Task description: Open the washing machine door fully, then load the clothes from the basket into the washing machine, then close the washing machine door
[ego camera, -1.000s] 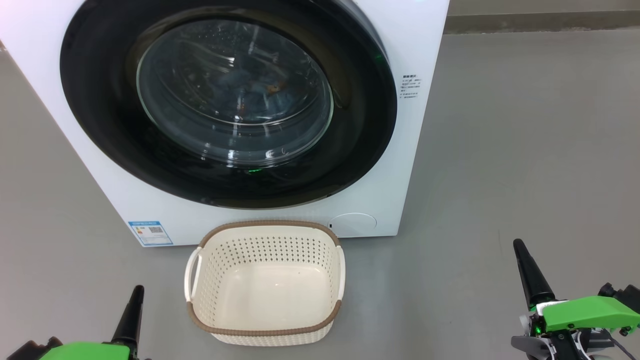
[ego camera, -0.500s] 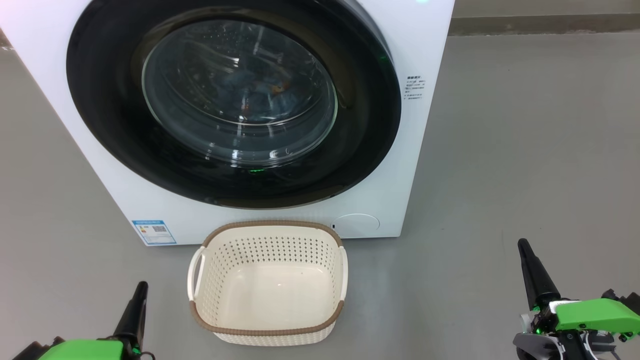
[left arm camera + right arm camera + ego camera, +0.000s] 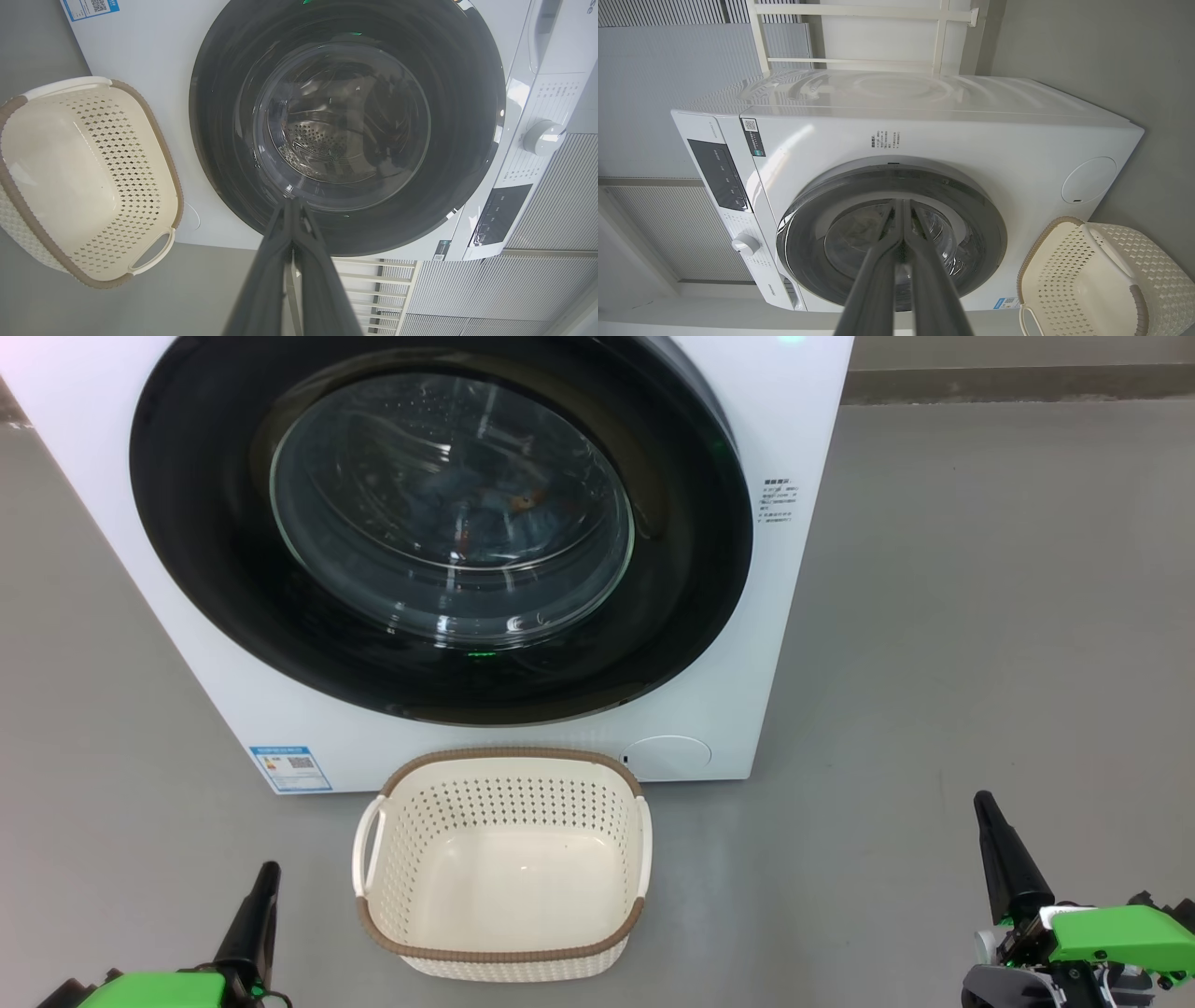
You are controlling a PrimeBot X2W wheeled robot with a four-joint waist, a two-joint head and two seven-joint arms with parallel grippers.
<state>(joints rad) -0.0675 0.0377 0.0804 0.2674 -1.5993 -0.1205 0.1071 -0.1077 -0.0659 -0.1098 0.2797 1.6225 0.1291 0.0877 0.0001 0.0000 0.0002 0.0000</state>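
Grey floor (image 3: pixel 934 616) bay: left gripper (image 3: pixel 261 896) and right gripper (image 3: pixel 994 840), both pinched together and empty, flank the empty basket (image 3: pixel 504 754), clothes (image 3: pixel 495 513) sit behind the shut washing machine door (image 3: pixel 215 569), so judge loading done; confirm the door lies flush on the washing machine (image 3: pixel 719 719).

Left gripper (image 3: pixel 268 870) and right gripper (image 3: pixel 980 799): tapered black fingers (image 3: pixel 1006 873), green housings (image 3: pixel 1116 930) (right's underside grey).

Left claw (image 3: pixel 267 870) low-left, right claw (image 3: pixel 982 799) low-right — both pinched together (pointing up), empty.
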